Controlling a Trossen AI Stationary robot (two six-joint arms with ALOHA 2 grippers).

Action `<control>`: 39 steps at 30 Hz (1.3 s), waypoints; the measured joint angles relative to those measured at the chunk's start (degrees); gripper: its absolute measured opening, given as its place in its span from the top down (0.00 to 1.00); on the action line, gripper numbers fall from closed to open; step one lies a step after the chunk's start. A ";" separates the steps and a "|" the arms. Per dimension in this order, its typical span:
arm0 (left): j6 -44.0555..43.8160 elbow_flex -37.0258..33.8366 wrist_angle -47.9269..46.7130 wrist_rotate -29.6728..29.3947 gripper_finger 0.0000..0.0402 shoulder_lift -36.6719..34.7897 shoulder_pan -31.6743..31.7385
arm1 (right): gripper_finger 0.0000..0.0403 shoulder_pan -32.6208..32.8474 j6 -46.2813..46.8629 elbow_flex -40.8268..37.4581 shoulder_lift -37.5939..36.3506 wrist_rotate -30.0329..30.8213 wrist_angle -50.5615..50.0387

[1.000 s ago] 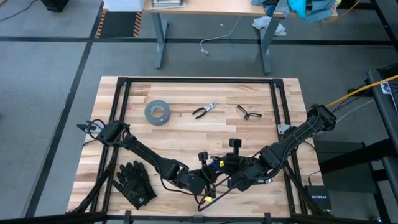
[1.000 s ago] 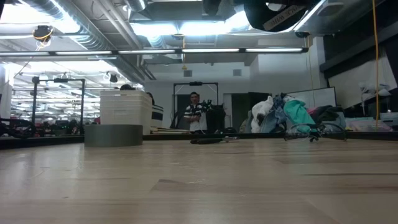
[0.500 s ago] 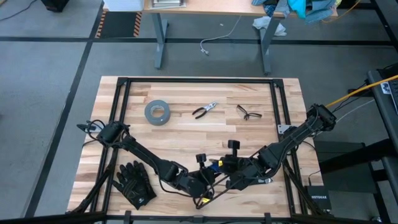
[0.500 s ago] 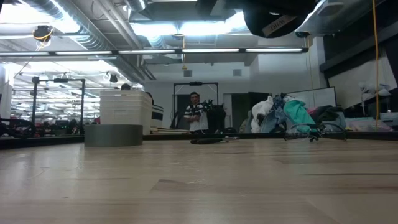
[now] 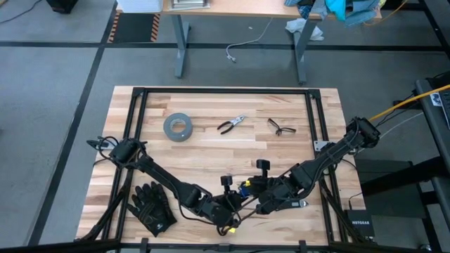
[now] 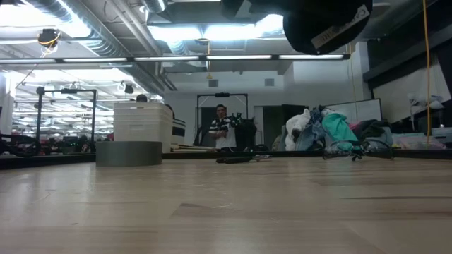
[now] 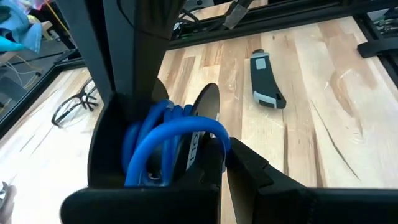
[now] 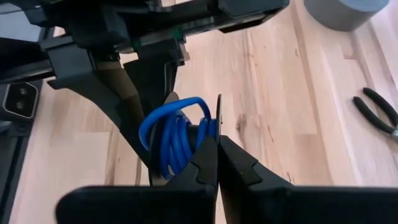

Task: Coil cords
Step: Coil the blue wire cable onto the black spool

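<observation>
The cords (image 8: 176, 142) are a small coil of bright blue loops, held above the wood table between my two grippers near the middle of the near edge. In the high view, blue bits of the cords (image 5: 245, 187) show between the arms. My left gripper (image 7: 225, 152) is shut beside the coil (image 7: 163, 135). My right gripper (image 8: 217, 146) is shut at the coil's other side. In the high view, my left gripper (image 5: 233, 206) and my right gripper (image 5: 250, 195) meet tip to tip. My left gripper pinches the outer blue loop (image 7: 217, 130) at its fingertips, coming level from the table's left side. The coil stands on edge, clear of the table. My right gripper's dark body hides the coil's far side. My right gripper pinches the coil where the loops bunch (image 8: 207, 129), right at its shut fingertips, slanting down from the table's right side. The coil stands upright beyond the fingers, lifted clear of the wood. My left gripper's body hides the coil's far side.
A grey tape roll (image 5: 178, 126), pliers (image 5: 230, 124) and glasses (image 5: 281, 127) lie toward the far side. Black gloves (image 5: 151, 206) lie at the near left. A black and white hand tool (image 7: 266, 81) lies on the wood beyond the grippers. A black frame (image 5: 225, 91) rims the table.
Both grippers, still shut on the coil, have drifted a little toward the table's near edge and rolled slightly. The coil has stayed between them, clear of the table.
</observation>
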 joint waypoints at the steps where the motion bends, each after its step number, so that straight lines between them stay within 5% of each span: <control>1: -0.01 0.00 0.05 0.00 1.00 0.01 -0.05 | 0.99 0.00 -0.22 -0.02 -0.02 0.00 0.31; 39: -0.19 0.00 0.86 1.88 1.00 -0.02 1.33 | 0.99 -0.12 -0.38 -0.11 1.39 -1.81 1.12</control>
